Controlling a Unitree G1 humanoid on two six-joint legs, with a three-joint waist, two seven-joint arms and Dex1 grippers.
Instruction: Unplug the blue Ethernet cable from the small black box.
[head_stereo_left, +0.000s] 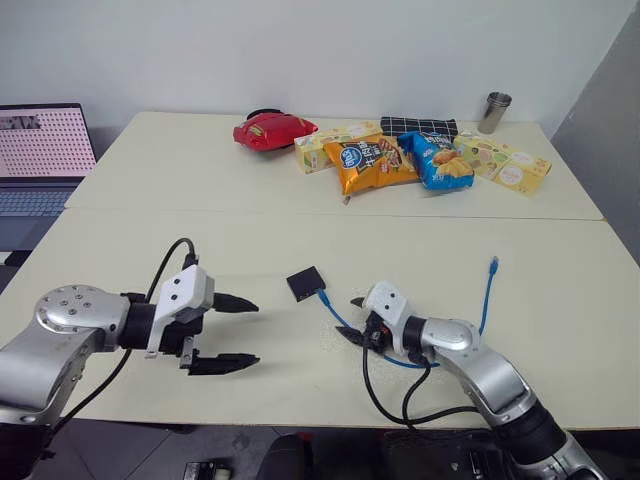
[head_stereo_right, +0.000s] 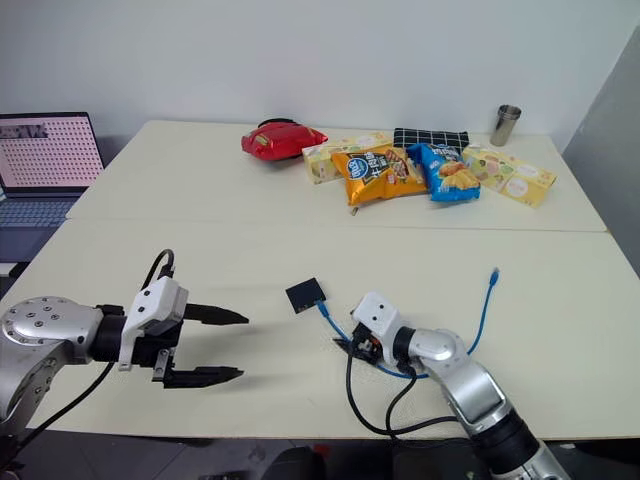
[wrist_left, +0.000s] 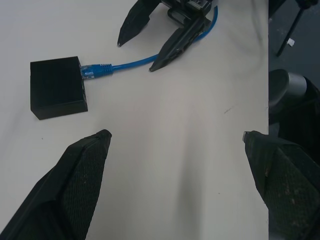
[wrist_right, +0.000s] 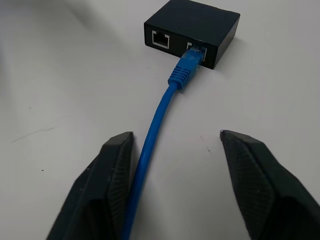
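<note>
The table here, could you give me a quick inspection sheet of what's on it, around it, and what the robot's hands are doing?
Surface: pale table, two tops joined.
Job's things: blue Ethernet cable plugged into small black box; second port free.
Clutter: red bag, orange bag, blue bag, yellow boxes, checkered pouch, metal cup at far edge.
Grippers: left gripper open, off the box; right gripper open, straddling the cable.
Cables: black arm cables.
Surroundings: laptop on the left, white wall.

You lose the thin bright-blue Ethernet cable (wrist_right: 150, 150) beside the right gripper's (wrist_right: 175, 185) finger, cut off at the frame edge beneath the wrist.
</note>
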